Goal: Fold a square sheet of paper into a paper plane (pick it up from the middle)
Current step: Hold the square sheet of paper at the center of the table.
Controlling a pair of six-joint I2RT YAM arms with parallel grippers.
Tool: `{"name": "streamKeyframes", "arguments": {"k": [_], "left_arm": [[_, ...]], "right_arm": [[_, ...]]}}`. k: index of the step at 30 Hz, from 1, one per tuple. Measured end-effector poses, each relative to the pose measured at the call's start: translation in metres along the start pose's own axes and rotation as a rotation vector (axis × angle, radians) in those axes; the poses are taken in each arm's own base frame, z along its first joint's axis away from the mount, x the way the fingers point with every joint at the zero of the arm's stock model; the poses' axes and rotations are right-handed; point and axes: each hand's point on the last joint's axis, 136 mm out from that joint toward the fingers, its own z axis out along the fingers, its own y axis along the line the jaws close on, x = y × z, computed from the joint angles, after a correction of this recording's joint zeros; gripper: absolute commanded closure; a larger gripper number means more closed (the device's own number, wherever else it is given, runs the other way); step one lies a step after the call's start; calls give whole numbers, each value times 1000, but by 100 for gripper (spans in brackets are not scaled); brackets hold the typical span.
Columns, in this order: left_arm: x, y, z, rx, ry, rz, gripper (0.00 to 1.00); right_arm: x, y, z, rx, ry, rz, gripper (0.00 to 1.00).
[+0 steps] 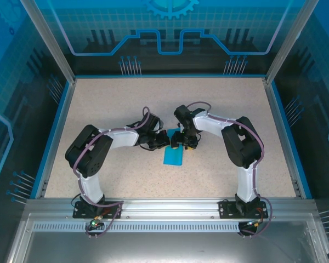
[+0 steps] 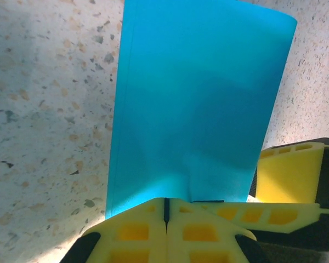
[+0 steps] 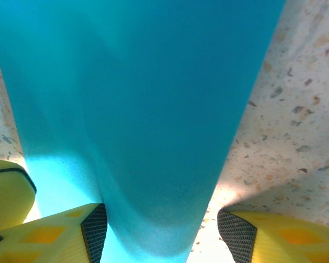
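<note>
Mid-fold, early on: the square sheet of paper (image 1: 174, 156) sits at the middle of the table (image 1: 126, 109), doubled over into a narrow strip rather than a dart, with no pointed nose formed yet. Both arms meet over its far end. The left gripper (image 2: 166, 204) is closed, pinching the paper's edge between its yellow pads, and the strip runs out from there toward the near side. The right gripper (image 3: 159, 222) has its fingers apart, straddling a bulged ridge of the paper. There's bare table showing between the paper and its right finger, so I'd call it not clamped. One of its fingers (image 2: 289, 175) sits just beside the left gripper's. My read is that the left holds the sheet down while the right lines up to crease or re-grip. The next move needs the right to close on the ridge, or press along it, without dragging the sheet out of the left's pinch; thin paper will buckle easily. I can't tell if the strip lies fully flat, and the near end looks slightly curled. Around it are the blue panels (image 1: 170, 33) of the enclosure and the aluminium rail (image 1: 164, 205) along the near edge, both well apart from the work. The only crowding is the two grippers themselves.
</note>
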Motion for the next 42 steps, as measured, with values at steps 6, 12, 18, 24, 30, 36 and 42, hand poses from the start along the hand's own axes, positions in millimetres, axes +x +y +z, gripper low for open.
{"name": "streamKeyframes", "arguments": {"k": [6, 12, 18, 24, 30, 36, 42], "left_arm": [[1, 5, 6, -14, 11, -7, 100], [1, 10, 11, -27, 18, -13, 100], [1, 10, 11, -30, 16, -13, 100], [1, 10, 11, -31, 14, -13, 100], [1, 10, 11, -32, 14, -12, 100], [1, 10, 11, -32, 12, -9, 100], [1, 8, 12, -33, 6, -2, 100]], "right_arm": [[0, -1, 1, -1, 2, 3, 35], [0, 0, 1, -3, 3, 3, 35], [-1, 2, -4, -15, -12, 2, 34], [-1, 2, -15, -81, -98, -13, 32], [-4, -19, -60, -247, -289, 64, 64], [1, 22, -73, -479, -335, 4, 86], [6, 33, -42, -519, -257, 7, 92]]}}
